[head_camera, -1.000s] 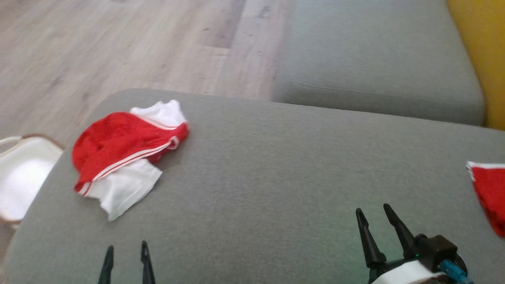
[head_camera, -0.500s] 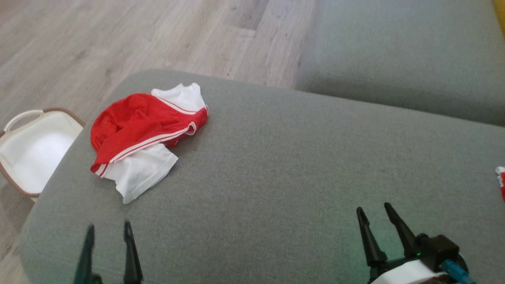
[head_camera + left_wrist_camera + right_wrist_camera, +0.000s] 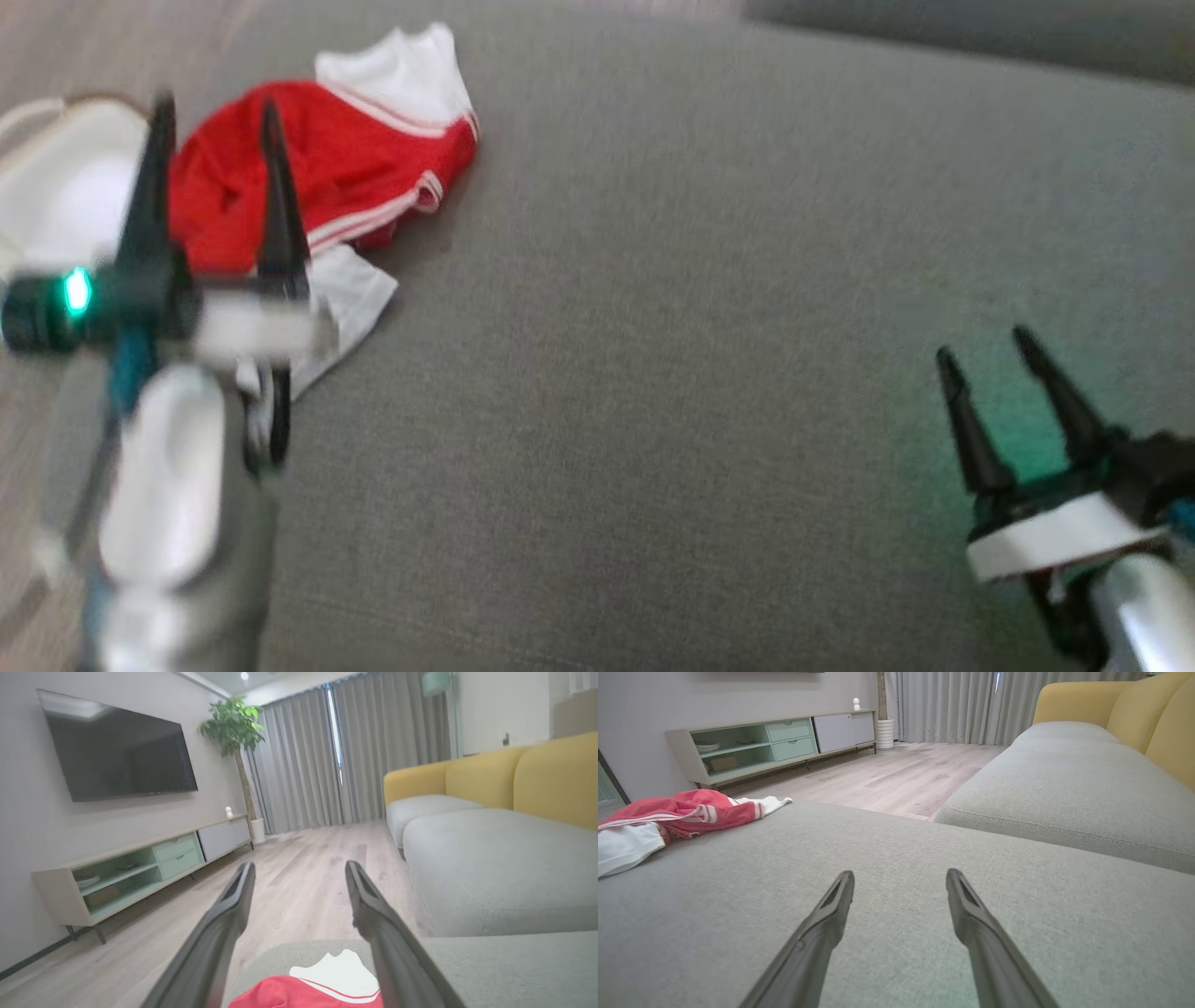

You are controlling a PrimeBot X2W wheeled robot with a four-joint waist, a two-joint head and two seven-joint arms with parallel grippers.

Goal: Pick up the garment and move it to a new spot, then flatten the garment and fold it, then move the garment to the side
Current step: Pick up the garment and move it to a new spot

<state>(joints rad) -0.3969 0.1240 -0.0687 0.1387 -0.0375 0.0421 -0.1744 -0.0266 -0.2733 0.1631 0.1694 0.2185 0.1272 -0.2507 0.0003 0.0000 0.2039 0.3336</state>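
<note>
**Operator:** Head view: report status.

**Technician:** The view is blurred. The garment point(image 3: 355, 177), red with white panels, lies crumpled near the far left corner of the grey cushion point(image 3: 653, 392), beside a white basket point(image 3: 51, 182). The left gripper point(image 3: 217, 103) hovers over it, fingers spread, with nothing between them. The right gripper point(image 3: 983, 343) hangs over bare cushion, well apart from the garment, fingers also spread and empty.

**Operator:** Left wrist view?

**Technician:** Both fingers stand wide apart. The garment's red and white edge lies low between them. Contact cannot be confirmed.

**Operator:** Right wrist view?

**Technician:** The fingers are apart above bare cushion. The garment sits bunched at the far left.

**Operator:** Progress?

**Technician:** By my assessment, no step is complete. The pick-up is not yet made. Moving the garment to a new spot, flattening it, folding it and moving it aside all remain.
</note>
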